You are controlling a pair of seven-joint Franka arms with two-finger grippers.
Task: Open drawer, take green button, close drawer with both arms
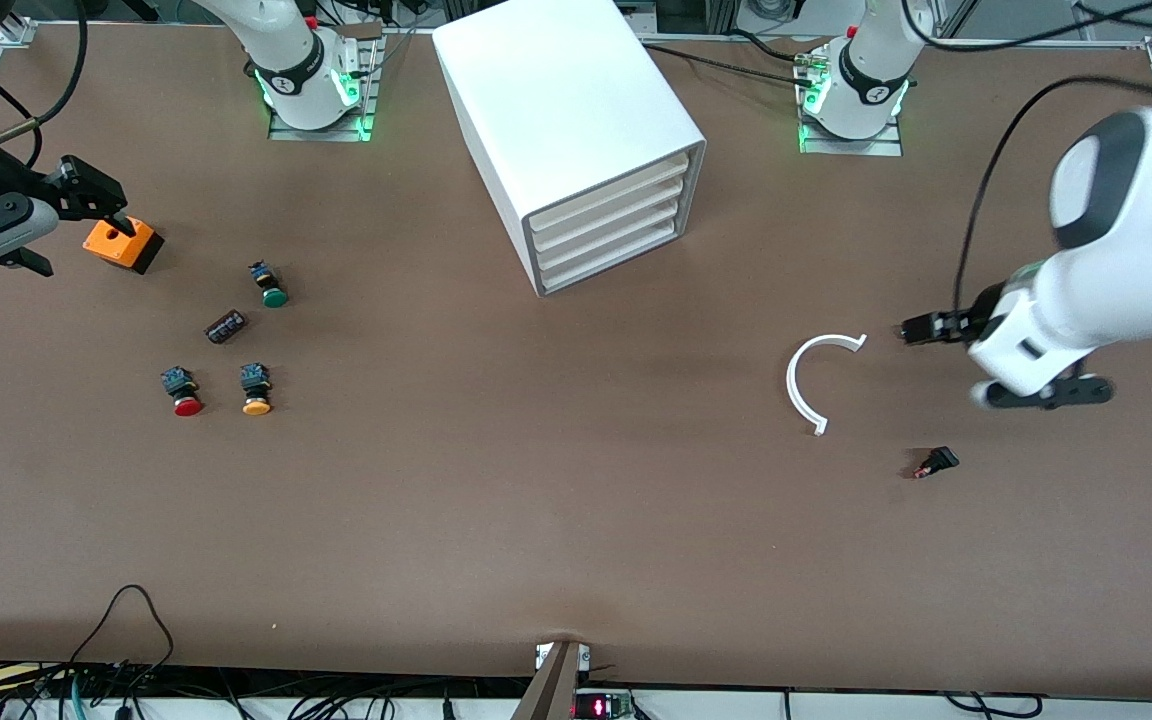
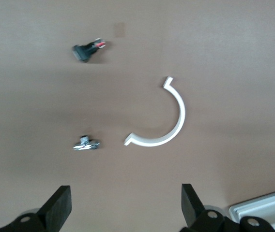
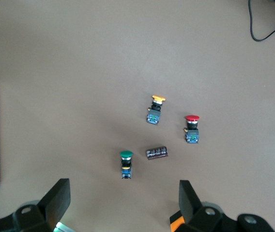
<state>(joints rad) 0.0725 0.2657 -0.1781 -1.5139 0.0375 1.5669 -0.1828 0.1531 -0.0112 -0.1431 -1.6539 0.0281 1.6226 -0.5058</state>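
Four drawers sit shut in the white cabinet (image 1: 576, 130) at the middle of the table (image 1: 556, 520), including the task's drawer (image 1: 608, 228), none pulled out. Two arms work the scene. The right gripper (image 3: 123, 203), fingers spread wide and holding nothing, hangs over the right arm's end of the table beside one orange box (image 1: 121, 242). Spread out near it lie three push buttons: the green button (image 1: 269, 285), closest to that gripper, a red-capped button (image 1: 182, 391) and a yellow-orange-capped button (image 1: 256, 389), with one dark cylinder (image 1: 225, 327) among them. The left gripper (image 2: 127, 208), likewise open and empty, hovers over the left arm's end of the table, above one white curved strip (image 1: 815, 378), one small black switch (image 1: 935, 463) and one small metal part (image 2: 86, 143).
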